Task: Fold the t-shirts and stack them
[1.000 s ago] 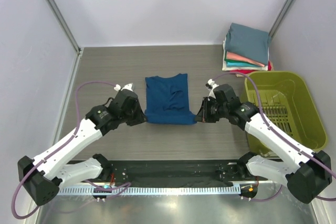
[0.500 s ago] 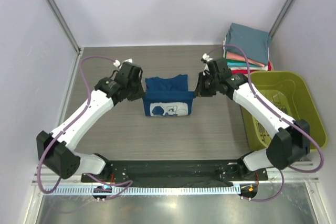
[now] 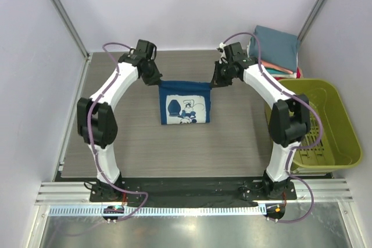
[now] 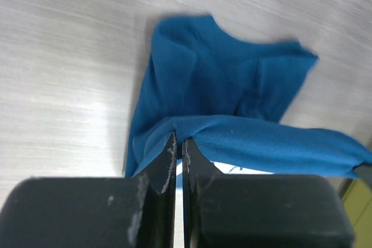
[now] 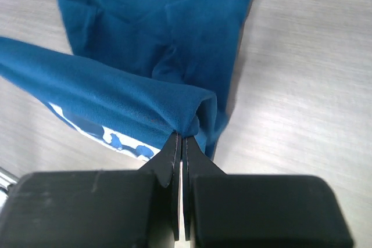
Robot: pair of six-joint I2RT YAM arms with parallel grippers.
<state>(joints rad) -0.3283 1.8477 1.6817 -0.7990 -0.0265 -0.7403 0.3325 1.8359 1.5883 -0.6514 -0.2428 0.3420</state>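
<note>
A dark blue t-shirt (image 3: 185, 104) with a white cartoon-mouse print lies mid-table, its near half lifted and carried over toward the far edge. My left gripper (image 3: 157, 81) is shut on the cloth's left corner (image 4: 174, 127), and my right gripper (image 3: 213, 82) is shut on the right corner (image 5: 195, 121). Between them the held edge hangs taut. Under it the collar end (image 5: 157, 21) lies flat on the table. A stack of folded t-shirts (image 3: 273, 53), slate-teal on top with coral, white, green and red below, sits at the far right.
An olive-green plastic basket (image 3: 317, 123) stands at the right edge, just in front of the folded stack. The wood-grain table (image 3: 145, 143) is walled by pale panels on the left, right and back. Both arms reach far out from their bases.
Both grippers have carried the shirt's near edge up and away from the bases, folding it over. The mouse print, hidden a second ago, now faces the bases.
</note>
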